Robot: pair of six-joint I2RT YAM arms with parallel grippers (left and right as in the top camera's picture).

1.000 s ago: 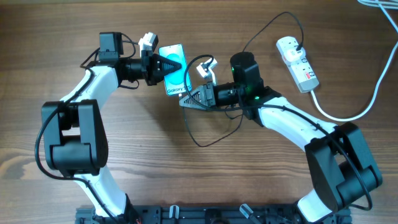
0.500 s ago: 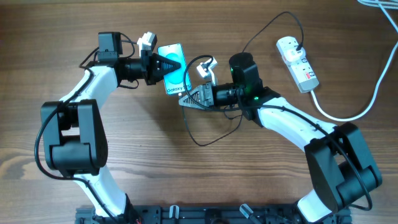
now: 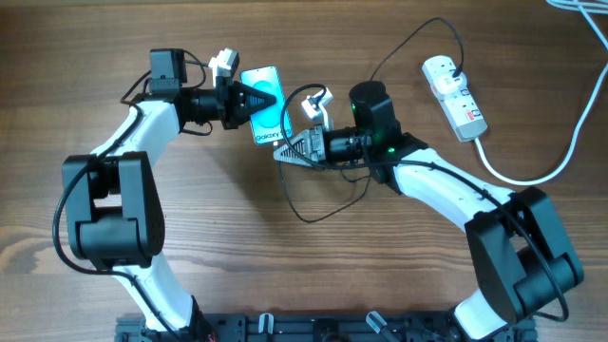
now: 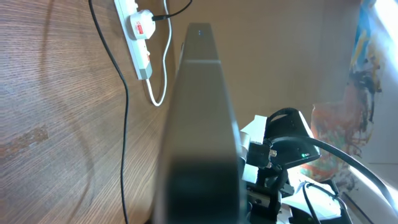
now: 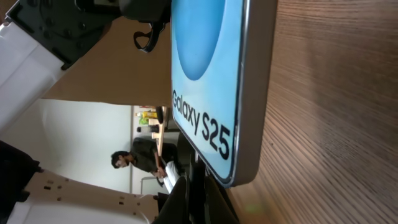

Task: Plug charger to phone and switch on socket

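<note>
Since a second ago the right gripper (image 3: 282,152) has stayed in place, near the lower end of the phone (image 3: 273,125). The left arm, the phone and the socket (image 3: 454,95) lie where they did.

The phone is held above the wood table (image 3: 190,247) between the two grippers, cyan screen up, with the white "Galaxy" strip at the end nearest the right gripper. The left gripper (image 3: 274,98) reaches in from the left and lies across the upper half of the screen, jaws closed on the phone.

The right gripper's jaws are closed too, and their tip is just beside the phone's strip end. In the right wrist view the phone (image 5: 205,74) fills the middle of the frame, its lower edge right at the fingers. A dark shape sits there, but whether it is the plug or the fingers themselves is unclear.

The charger (image 3: 302,219) runs as a thin black cable from the socket, arcs up and over behind the right arm, then loops on the table below the right wrist and rises toward that gripper's tip — its plug end is hidden.

The socket lies well apart to the right, near the table's far edge. The left wrist view shows it (image 4: 138,37) with a red switch, and the cable (image 4: 126,93) trailing away from it.
</note>
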